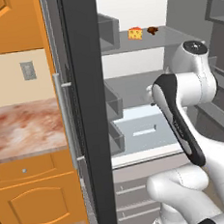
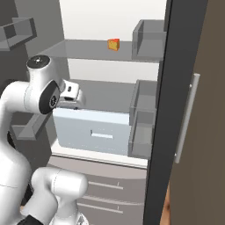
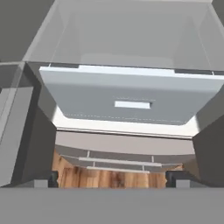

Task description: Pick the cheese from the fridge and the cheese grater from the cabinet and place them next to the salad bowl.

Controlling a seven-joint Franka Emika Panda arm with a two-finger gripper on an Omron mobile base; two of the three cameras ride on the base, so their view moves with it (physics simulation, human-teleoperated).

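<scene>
The cheese point(image 1: 135, 33), a small yellow-orange wedge, sits on the upper grey shelf point(image 1: 127, 45) of the open fridge point(image 2: 110, 70), about midway between the shelf's front and back, with a dark brown lump point(image 1: 152, 30) just beside it on the side nearer the right-hand door bins. From the right base camera the cheese point(image 2: 114, 44) stands alone in the middle of that shelf, clear of the bin point(image 2: 148, 40) on the door. My gripper point(image 3: 113, 178) is empty, its fingertips point(image 3: 48, 178) spread wide, and it points down at the pale drawer point(image 3: 131, 98) and the wood floor below, well under the level of the wedge. My hand hangs in front of the drawer point(image 2: 94, 129), a shelf lower than the target. Step in hand, as I judge it: reach for the cheese. To do it well I should lift the wrist above the shelf edge first, then level the hand so the fingers straddle the wedge from the front. Keep clear of the brown lump. The wedge is small, so close gently and centred, or it may squirt sideways.
</scene>
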